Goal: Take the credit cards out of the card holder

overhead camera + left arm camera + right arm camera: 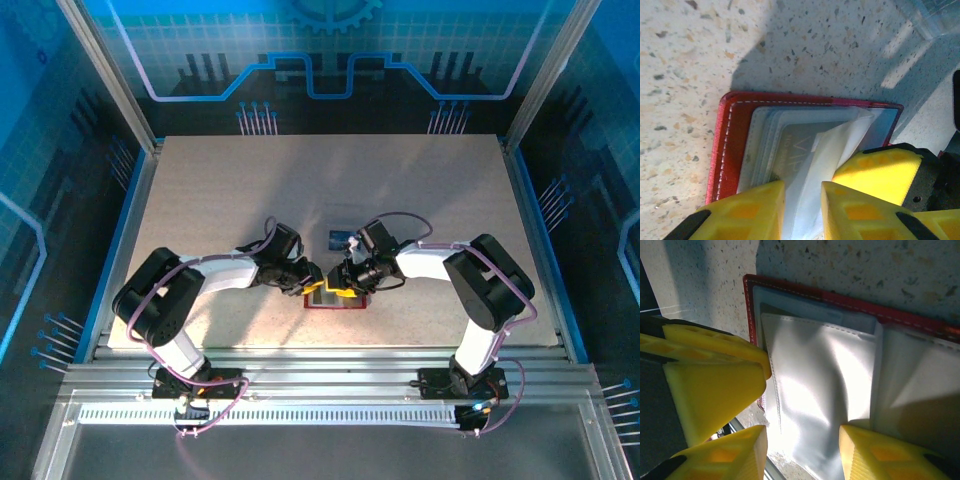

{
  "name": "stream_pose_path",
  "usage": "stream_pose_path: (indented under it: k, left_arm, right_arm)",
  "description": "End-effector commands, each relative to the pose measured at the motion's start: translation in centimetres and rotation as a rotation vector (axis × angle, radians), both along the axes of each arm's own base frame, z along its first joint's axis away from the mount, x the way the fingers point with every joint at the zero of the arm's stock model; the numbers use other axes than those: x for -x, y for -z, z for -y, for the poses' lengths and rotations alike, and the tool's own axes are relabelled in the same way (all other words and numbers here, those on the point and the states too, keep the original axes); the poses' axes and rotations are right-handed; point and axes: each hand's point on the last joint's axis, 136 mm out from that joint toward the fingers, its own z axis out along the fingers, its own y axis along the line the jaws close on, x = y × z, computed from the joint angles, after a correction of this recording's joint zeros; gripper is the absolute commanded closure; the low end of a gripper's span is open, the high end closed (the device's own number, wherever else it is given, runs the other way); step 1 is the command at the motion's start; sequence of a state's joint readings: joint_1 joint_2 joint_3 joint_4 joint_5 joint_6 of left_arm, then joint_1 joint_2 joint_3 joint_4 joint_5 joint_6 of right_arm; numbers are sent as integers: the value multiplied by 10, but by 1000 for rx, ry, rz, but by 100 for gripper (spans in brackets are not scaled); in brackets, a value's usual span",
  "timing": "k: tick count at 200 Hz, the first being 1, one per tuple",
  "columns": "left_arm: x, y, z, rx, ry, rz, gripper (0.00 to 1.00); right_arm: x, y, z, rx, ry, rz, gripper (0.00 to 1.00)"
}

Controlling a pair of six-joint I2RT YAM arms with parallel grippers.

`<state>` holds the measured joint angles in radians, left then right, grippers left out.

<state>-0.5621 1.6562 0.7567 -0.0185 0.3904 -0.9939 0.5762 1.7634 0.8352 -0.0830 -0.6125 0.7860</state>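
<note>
Red card holder [727, 150], white-stitched; beige table [790, 45], dark-speckled.

Bright table [300, 180], dim blue surround, hard-edged shadows, white glare inside card holder [815, 390], close foreground soft.

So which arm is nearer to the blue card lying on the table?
Right. The right arm passes just beside the blue card; the left arm lies farther off, to its left.

The holder [338, 306] is laid open and flat near the front middle of the table [250, 200]. It is red with white stitching, and its clear pockets [820, 385] are lifted and fanned. A grey card [790, 147] is tucked in one pocket. A blue card [343, 238] is laid flat just beyond it.
</note>
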Motion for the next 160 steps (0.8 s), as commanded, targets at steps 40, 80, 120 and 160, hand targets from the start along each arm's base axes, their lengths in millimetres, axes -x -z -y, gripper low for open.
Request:
stream_pose_path:
  k: [40,80,120,160]
  left_arm:
    - [6,2,9,16,24,-27,76]
    - [7,5,9,15,26,-31,76]
    - [7,5,14,44,30,-39,76]
    - [7,5,14,43,27,-37,76]
  right_arm:
    - [5,4,6,2,19,-31,57]
    - [5,2,5,-12,19,-27,57]
    - [3,-2,3,-30,24,-21,57]
    - [0,-13,2,-52,31,8,57]
